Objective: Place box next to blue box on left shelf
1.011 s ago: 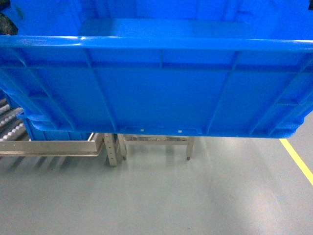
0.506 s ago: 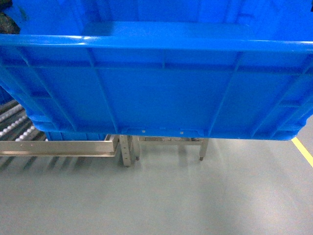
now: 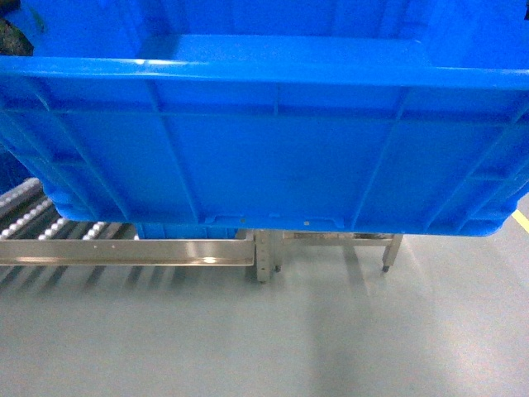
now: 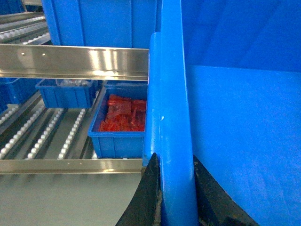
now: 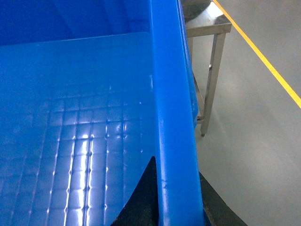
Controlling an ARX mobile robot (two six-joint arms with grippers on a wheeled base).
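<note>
You are carrying the box [image 3: 264,149] off the floor, both arms clamped on its rim, with the left shelf [image 3: 124,251] low and to the left of it and not yet under it. The left gripper [image 4: 171,188] has its jaws pinching the box's left rim, one dark finger on each side of the wall; the right gripper [image 5: 175,197] pinches the opposite rim the same way.

The box fills the head view, so you cannot see what lies directly ahead of it. That is the main hazard: its far wall or underside could catch the steel front rail [image 4: 70,62] of the shelf and tip or jam the load.

The grip is narrow on a wide, heavy-looking box. A sideways jolt could slide the rim out of either pair of jaws, and the box would drop onto the grey floor [image 3: 248,339].

Beside the box's left wall, the small bin of red parts [image 4: 121,127] sits on the lower rollers [image 4: 42,136], and a large blue box [image 4: 101,21] stands on the tier above the rail — probably the neighbour you want, though only part of it shows. Set down too far left and you shove it; too far right and the box overhangs the shelf's end post [image 3: 264,256].
</note>
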